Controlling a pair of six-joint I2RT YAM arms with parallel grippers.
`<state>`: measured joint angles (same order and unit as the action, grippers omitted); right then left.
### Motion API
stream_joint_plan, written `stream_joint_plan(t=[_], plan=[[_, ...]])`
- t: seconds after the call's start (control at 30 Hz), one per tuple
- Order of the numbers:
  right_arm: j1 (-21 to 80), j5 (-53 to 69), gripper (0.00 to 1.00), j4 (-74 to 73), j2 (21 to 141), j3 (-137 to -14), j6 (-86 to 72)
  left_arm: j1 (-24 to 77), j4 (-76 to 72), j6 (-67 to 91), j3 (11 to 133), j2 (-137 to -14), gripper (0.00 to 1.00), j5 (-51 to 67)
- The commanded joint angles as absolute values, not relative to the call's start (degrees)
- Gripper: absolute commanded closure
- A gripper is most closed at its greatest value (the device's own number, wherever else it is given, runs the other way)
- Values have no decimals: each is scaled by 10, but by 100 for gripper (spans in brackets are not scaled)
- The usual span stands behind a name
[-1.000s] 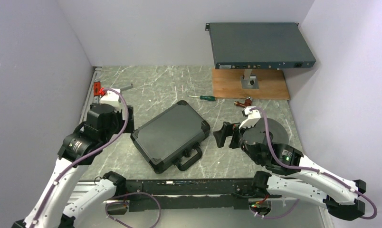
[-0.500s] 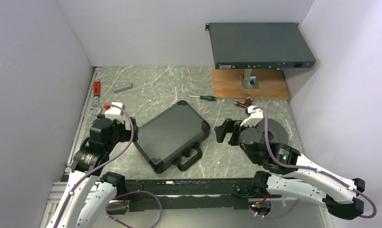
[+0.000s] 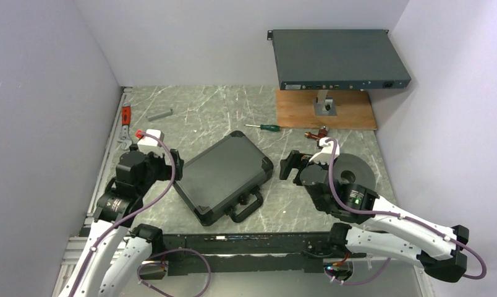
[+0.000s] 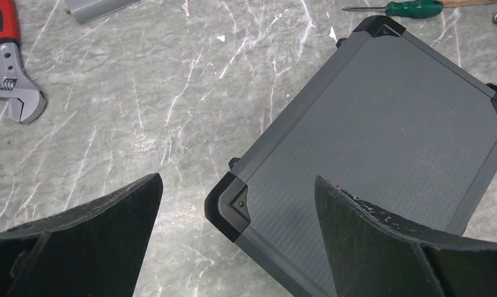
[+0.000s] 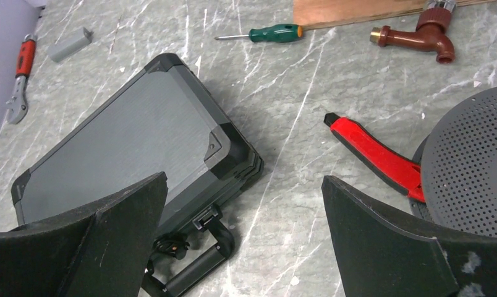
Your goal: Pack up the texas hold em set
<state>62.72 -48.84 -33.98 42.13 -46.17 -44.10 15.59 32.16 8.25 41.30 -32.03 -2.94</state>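
The texas hold em set shows as a black hard briefcase (image 3: 224, 176), lying flat and closed in the middle of the table, its handle (image 3: 245, 205) toward the near edge. My left gripper (image 3: 173, 166) is open at the case's left corner; in the left wrist view that corner sits between the fingers of the left gripper (image 4: 237, 179), with the lid (image 4: 382, 124) stretching away. My right gripper (image 3: 292, 170) is open just right of the case. In the right wrist view the right gripper (image 5: 243, 177) spans bare table beside the case (image 5: 128, 142) and its handle (image 5: 196, 266).
A green-handled screwdriver (image 3: 264, 127) and a brass tap (image 3: 315, 132) lie behind the case. A large grey perforated disc (image 5: 475, 167) and a red-handled tool (image 5: 376, 154) lie under the right arm. A red-handled wrench (image 4: 11, 74), a grey block (image 3: 159, 114) and a wooden board (image 3: 325, 110) carrying a rack unit (image 3: 339, 59) are further back.
The left arm has dropped back toward the near edge, bringing its open gripper to the case's left corner. The right gripper has shifted slightly toward the far wall.
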Motion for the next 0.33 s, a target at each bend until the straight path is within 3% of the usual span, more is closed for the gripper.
stream_joint_plan(t=[0.0,0.3], plan=[[630,-513,0,-331,423,-484,-453,153,292,79,413,-318,1,-14],[630,-497,0,-310,427,-489,-430,153,287,76,411,-321,2,-5]])
